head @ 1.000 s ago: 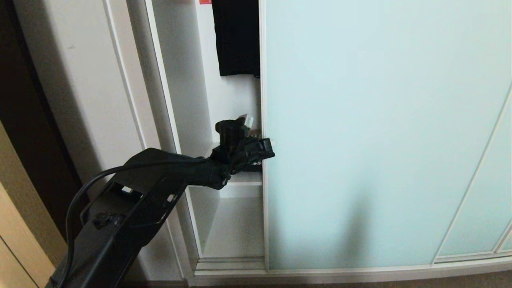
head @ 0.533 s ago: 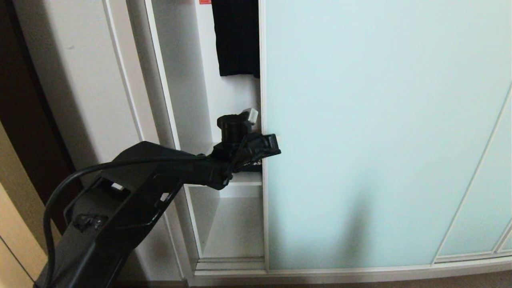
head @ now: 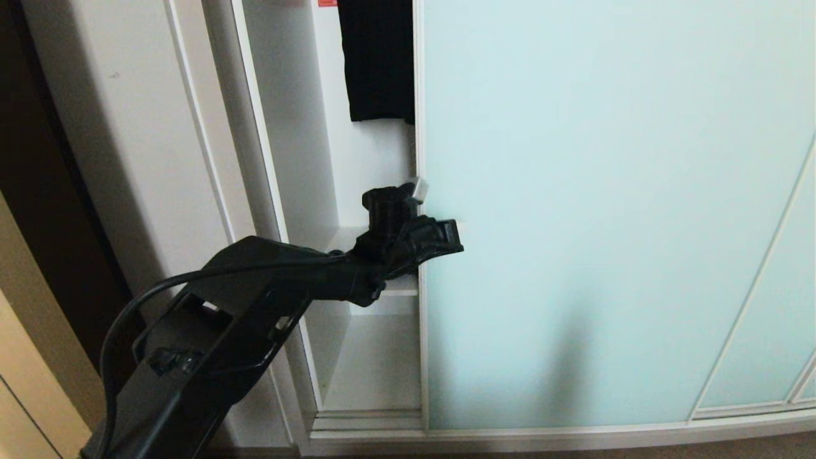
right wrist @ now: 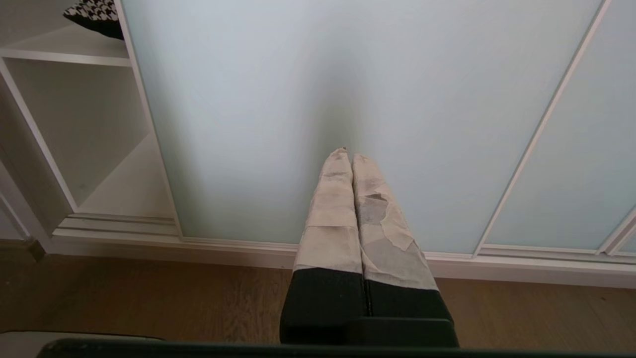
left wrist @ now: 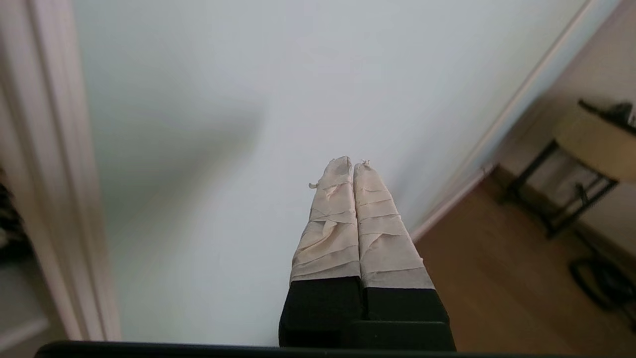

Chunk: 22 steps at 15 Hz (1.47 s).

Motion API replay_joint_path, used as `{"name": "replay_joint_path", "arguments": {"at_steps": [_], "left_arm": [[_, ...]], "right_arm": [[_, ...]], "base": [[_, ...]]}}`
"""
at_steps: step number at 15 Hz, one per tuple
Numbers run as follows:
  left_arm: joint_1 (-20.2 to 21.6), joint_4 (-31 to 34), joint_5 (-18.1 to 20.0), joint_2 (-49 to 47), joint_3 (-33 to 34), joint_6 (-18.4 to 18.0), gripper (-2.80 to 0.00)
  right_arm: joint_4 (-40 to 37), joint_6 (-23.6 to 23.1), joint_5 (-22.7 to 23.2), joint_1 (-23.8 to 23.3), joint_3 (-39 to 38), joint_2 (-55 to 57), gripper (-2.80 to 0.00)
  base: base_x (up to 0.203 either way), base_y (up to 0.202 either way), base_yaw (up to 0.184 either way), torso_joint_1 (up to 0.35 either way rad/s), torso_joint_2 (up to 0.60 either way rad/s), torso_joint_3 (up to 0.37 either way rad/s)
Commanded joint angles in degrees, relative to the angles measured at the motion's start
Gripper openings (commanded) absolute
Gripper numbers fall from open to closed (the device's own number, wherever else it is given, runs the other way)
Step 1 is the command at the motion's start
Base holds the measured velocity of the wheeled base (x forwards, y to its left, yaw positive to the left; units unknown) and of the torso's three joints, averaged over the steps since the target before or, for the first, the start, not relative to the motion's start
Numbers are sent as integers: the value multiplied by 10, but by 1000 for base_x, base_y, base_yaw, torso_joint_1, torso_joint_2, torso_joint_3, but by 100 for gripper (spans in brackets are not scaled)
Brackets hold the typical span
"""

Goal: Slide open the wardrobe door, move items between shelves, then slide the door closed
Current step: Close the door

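The sliding wardrobe door [head: 605, 191] is a frosted aqua glass panel, slid partly aside so that a gap shows on its left. My left gripper [head: 455, 231] is shut and holds nothing. It sits just past the door's left frame edge [head: 419, 319], in front of the glass at mid height. In the left wrist view its taped fingertips [left wrist: 342, 166] are pressed together close to the glass [left wrist: 238, 124]; whether they touch it I cannot tell. A houndstooth item [right wrist: 97, 12] lies on a white shelf [right wrist: 64, 49]. My right gripper [right wrist: 347, 154] is shut, low before the door.
A black garment [head: 376, 57] hangs inside the open compartment above the shelf [head: 398, 287]. A lower white board [head: 376, 363] sits beneath. The off-white side post [head: 255, 127] bounds the gap on the left. A wooden floor [right wrist: 149, 298] and a small round table [left wrist: 596, 144] lie nearby.
My left gripper has moved right, from the door's frame edge onto the face of the glass. The door's edge stays where it was. The right arm has not moved.
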<state>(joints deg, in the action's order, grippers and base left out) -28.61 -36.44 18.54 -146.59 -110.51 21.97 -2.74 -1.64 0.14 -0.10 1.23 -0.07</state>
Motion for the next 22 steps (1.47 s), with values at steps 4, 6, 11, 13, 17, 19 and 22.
{"name": "replay_joint_path", "arguments": {"at_steps": [4, 6, 11, 13, 17, 19, 22], "left_arm": [[8, -9, 20, -67, -6, -10, -280], [14, -14, 26, -79, -7, -13, -280], [27, -15, 27, -89, -10, -14, -280], [36, -14, 27, -88, -10, -15, -280], [47, -14, 28, -93, -10, -17, -280], [47, -13, 29, -93, -10, -17, -280], [53, -14, 30, -93, -10, -22, -280]], "right_arm": [[0, 0, 0, 0, 0, 1, -280], [0, 0, 0, 0, 0, 1, -280], [0, 0, 0, 0, 0, 1, -280], [0, 0, 0, 0, 0, 1, -280], [0, 0, 0, 0, 0, 1, -280], [-1, 0, 0, 0, 0, 1, -280], [0, 0, 0, 0, 0, 1, -280]], "base": [[0, 0, 0, 0, 0, 0], [0, 0, 0, 0, 0, 0], [0, 0, 0, 0, 0, 0], [0, 0, 0, 0, 0, 0], [0, 0, 0, 0, 0, 0], [0, 0, 0, 0, 0, 0], [0, 0, 0, 0, 0, 0]]}}
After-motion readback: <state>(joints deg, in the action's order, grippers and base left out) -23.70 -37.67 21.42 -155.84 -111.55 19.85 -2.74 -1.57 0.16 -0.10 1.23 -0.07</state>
